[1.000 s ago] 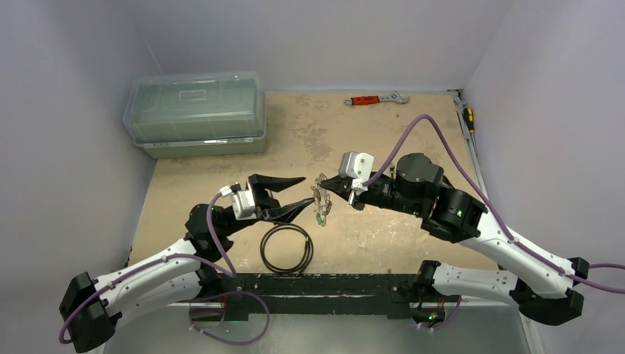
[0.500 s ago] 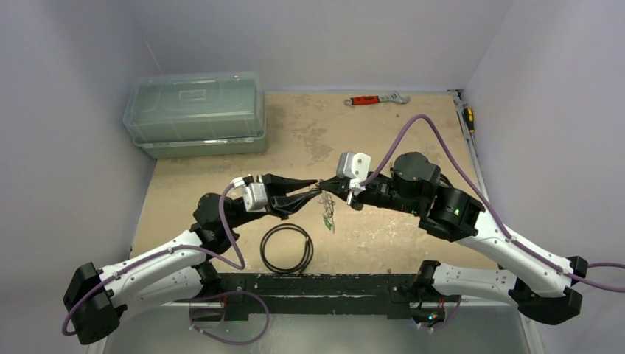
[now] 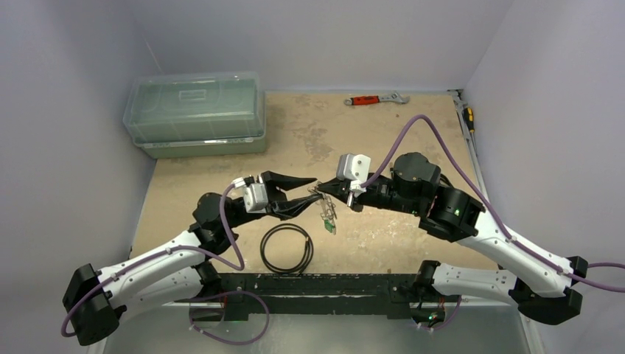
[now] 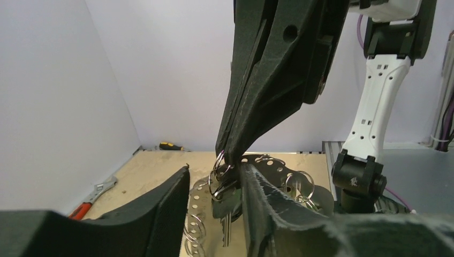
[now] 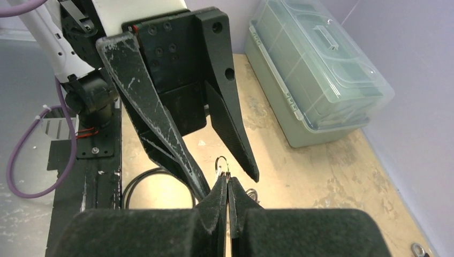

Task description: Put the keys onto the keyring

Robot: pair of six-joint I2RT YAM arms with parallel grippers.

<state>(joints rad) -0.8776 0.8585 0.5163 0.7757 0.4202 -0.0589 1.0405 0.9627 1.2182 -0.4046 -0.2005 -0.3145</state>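
A worn, sandy tabletop is carrying four things. A clear lidded plastic box is sitting at ten o'clock. A red-handled wrench is lying at the far edge, near one o'clock. A yellow-handled screwdriver is resting along the edge at two o'clock. A black cable coil is lying flat near six o'clock.

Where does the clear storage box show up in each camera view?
Top external: the storage box sits at the upper left, at the table's far left corner.
Left wrist: not in it.
Right wrist: the storage box is at the upper right, against the wall.
Shared landmark: the right claw, shut with the keys hanging from it. Its closed tips are near the middle of all three views.
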